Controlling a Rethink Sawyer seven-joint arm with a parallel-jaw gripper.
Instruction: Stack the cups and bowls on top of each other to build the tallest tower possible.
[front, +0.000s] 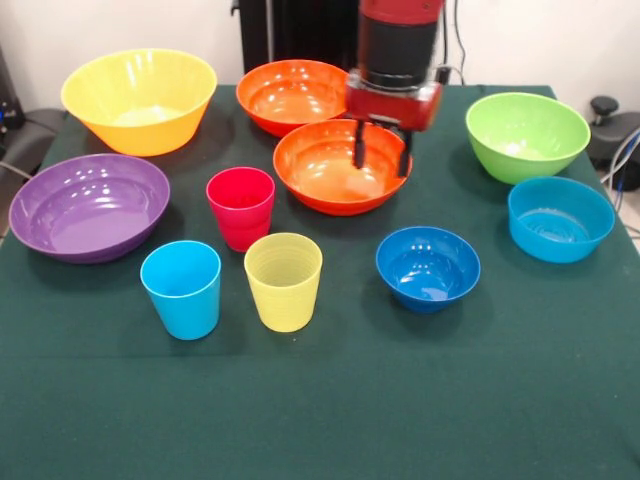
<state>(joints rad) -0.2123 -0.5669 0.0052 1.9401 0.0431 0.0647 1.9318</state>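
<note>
With nothing stacked yet, the yellow bowl (139, 100) sits far off, an orange bowl (340, 167) lies right under the gripper (381, 149), whose spread fingers (358, 146) hold nothing, so lowering squarely astride its rim seems wise.

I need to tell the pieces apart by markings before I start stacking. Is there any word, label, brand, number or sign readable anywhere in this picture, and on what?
None: no readable text in the front view.
Cups and bowls: plain coloured plastic, no print or label showing.
Tool and the red arm housing above it: no legible marking.
Green tablecloth: unmarked.
</note>
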